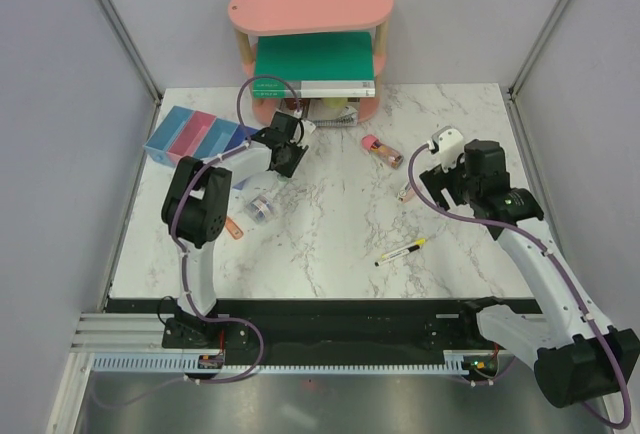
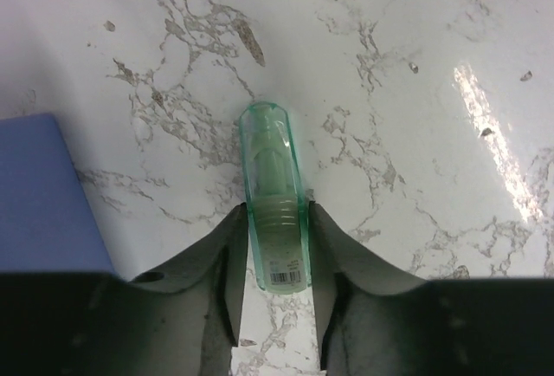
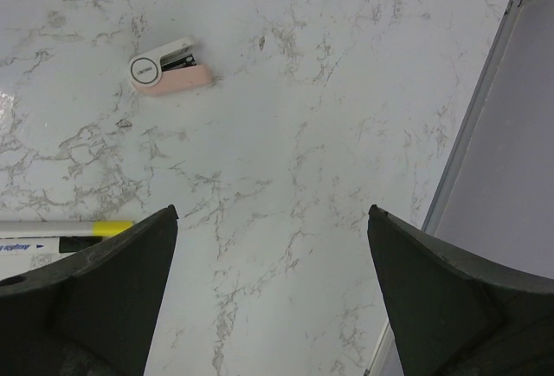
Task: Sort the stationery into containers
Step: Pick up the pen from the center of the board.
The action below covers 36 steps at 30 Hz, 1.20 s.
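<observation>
Green piece is clenched lengthwise in the left claw over the counter, just beside the end bin of the containers, apparently ready to drop in, while the right claw hangs released near the pale pink piece.

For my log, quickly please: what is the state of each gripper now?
Left gripper: closed on the green piece.
Right gripper: open, holding nothing.
</observation>
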Motion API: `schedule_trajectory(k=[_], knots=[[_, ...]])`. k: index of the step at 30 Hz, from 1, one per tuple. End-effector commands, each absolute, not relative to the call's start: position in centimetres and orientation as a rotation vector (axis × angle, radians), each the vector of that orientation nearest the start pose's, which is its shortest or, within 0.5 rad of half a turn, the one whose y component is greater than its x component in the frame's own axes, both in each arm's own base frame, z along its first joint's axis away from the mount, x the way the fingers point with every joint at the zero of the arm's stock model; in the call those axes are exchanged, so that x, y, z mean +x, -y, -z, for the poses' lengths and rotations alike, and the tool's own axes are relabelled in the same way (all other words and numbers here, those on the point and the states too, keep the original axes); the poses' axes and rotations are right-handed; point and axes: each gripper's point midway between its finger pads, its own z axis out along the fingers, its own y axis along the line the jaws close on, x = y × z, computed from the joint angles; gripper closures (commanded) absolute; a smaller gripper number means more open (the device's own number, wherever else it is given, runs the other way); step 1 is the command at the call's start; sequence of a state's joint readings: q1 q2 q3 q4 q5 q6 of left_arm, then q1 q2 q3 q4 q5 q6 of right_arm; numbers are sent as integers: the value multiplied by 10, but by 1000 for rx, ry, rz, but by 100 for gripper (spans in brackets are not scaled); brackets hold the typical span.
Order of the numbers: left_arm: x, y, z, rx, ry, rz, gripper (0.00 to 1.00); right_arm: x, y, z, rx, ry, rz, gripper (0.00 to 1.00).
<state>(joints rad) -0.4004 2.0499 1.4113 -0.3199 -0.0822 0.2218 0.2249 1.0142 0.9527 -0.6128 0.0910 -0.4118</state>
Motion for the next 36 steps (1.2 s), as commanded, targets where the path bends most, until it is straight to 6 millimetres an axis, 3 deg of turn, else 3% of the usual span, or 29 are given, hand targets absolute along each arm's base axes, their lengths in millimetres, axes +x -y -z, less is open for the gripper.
schedule_trajectory(k=[1,6,7,13,20,27,32,36], knots=[[434,152,11,754,-2563,-104,68,298,-38,-221,-626,-2103,180,2],[430,148,15,755,-2592,-115,86,296,-37,-231,-625,-2083,179,2],[429,149,15,755,-2593,-114,96,296,-38,-232,-627,-2080,178,2],[422,152,5,750,-2603,-72,98,295,-37,-245,-624,-2051,182,2],[415,166,-43,709,-2550,53,98,292,-38,-247,-628,-2043,172,2],[414,167,-107,673,-2438,71,98,292,-40,-255,-627,-2022,166,2],[421,153,-142,654,-2364,-20,98,291,-40,-259,-626,-2016,164,2],[430,134,-151,639,-2341,-122,98,291,-40,-263,-627,-2006,163,2]])
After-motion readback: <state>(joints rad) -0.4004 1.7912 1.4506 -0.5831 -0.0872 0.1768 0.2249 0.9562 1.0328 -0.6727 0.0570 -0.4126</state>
